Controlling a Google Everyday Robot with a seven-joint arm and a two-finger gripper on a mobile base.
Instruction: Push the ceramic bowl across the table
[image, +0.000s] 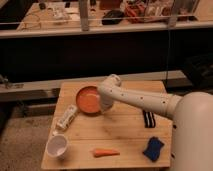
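Bowl (88, 100) is sitting upright on the far left part of the desk (125, 132), close to the back edge, with its orange inside facing up and nothing showing in it. The hand (105, 105) is hanging low at the bowl's right rim, touching it or just beside it, too close to tell apart. Whether the hand is open or closed I cannot tell, since the wrist is covering it. That low placing against the side wall is suiting a push: a shallow bowl is likely sliding best when met at its wall near the desk top, and no grip is being called for. The arm (145, 100) is reaching in from the right, lying nearly level over the desk, so the push is probably heading leftward, where little desk is showing before the edge. A packet (66, 118) is lying on its side just beside the bowl's near-left rim, and it is looking most at risk of being nudged. A cup (57, 146) is standing upright at the near left corner, well apart. A carrot (106, 152) is lying along the near edge, a blue cloth (153, 148) is lying at the near right, and a dark strip (149, 119) is lying between the cloth and the arm, all away from the bowl's likely path.
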